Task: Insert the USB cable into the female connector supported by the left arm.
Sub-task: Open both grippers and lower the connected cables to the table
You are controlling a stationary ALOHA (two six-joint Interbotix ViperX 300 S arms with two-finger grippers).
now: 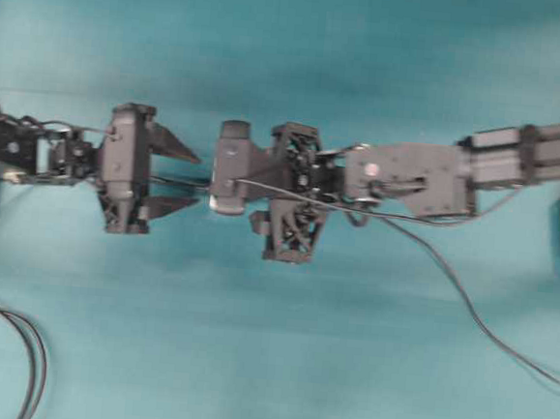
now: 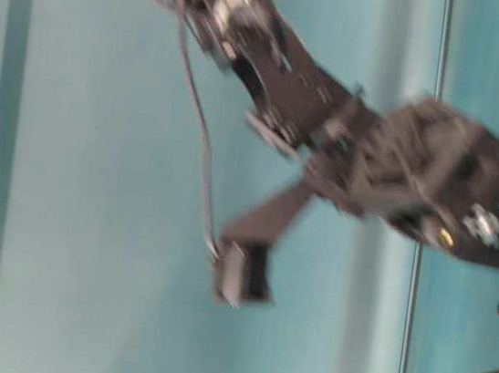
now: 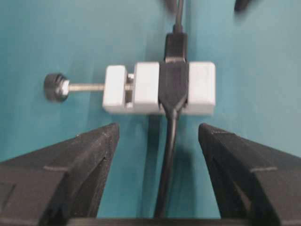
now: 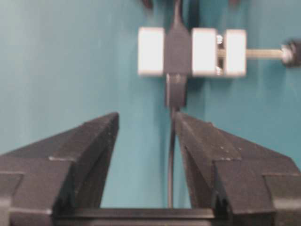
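At the far left of the overhead view, a looped pair of thin black cables (image 1: pixel 34 355) lies on the teal bench (image 1: pixel 269 345) near the lower corner. To the right of it, higher up, the black left arm (image 1: pixel 61 151) of short jointed links reaches toward the middle. Its pincer (image 1: pixel 187 177) is open: the two tapered black fingers (image 3: pixel 70 165) stand well apart and hold nothing. In the left wrist view, the small dark female connector (image 3: pixel 173 87) sits between them and a little ahead, clamped in a small white rectangular block (image 3: pixel 160 88) whose black-knobbed screw (image 3: pixel 55 86) points to the left. The connector's own cable runs back between the fingers.

The dark plug of the long thin dark grey USB cable (image 3: pixel 176 44) is seated in the connector from the far side; its metal tip is hidden. In the right wrist view this cable (image 4: pixel 171 160) runs back between the fingers of the right pincer (image 4: pixel 146 123). This pincer is also open, though the cable lies just beside one finger (image 4: pixel 207 146). Further right in the overhead view, the right arm (image 1: pixel 517 155) with its long black forearm beam leaves the picture.
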